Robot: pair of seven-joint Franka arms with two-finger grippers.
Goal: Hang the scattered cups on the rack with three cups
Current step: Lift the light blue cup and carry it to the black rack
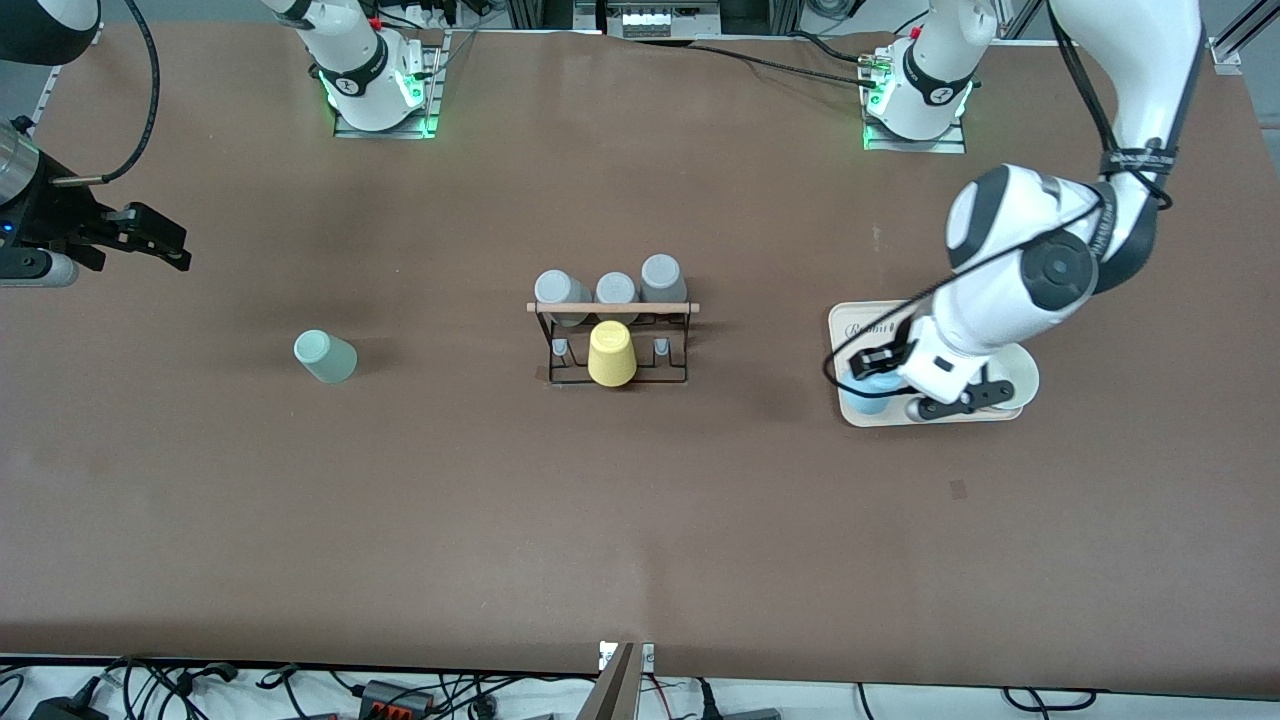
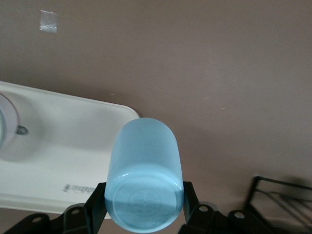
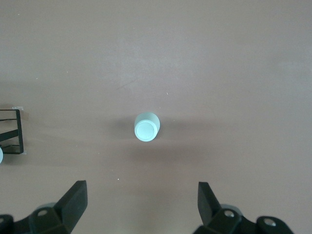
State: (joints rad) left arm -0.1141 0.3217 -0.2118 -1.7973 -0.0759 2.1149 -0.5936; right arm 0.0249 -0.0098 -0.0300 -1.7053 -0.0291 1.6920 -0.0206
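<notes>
In the front view, the rack [image 1: 612,345] stands at the centre of the frame on the brown tabletop [image 1: 640,520]. It is a black wire stand with a light wooden rod across its top. Three grey cups [image 1: 610,290] sit upside down along its upper row, and a yellow cup [image 1: 611,354] sits upside down on a peg in the lower row.

The mint green cup [image 1: 325,357] stands upside down on the tabletop at centre left of the frame, well apart from the rack, toward the right arm's end. In the right wrist view it shows at the middle of the frame [image 3: 146,127], with a corner of the rack [image 3: 12,131] at the left edge.

The right claw [image 1: 165,245] hangs at the left edge of the front view, in the upper half, over bare tabletop. Its fingers [image 3: 73,202] are spread wide and hold nothing.

The left claw [image 1: 868,372] is at centre right of the front view, well above the cream tray [image 1: 845,320]. It is closed on the light blue cup [image 1: 864,392], which is above the tray's corner nearest the rack and the camera. In the left wrist view the blue cup [image 2: 144,175] fills the lower middle of the frame, base toward the camera, a black finger [image 2: 97,204] pressed against each side. The tray [image 2: 73,161] lies at lower left, a corner of the rack [image 2: 280,200] at lower right.
</notes>
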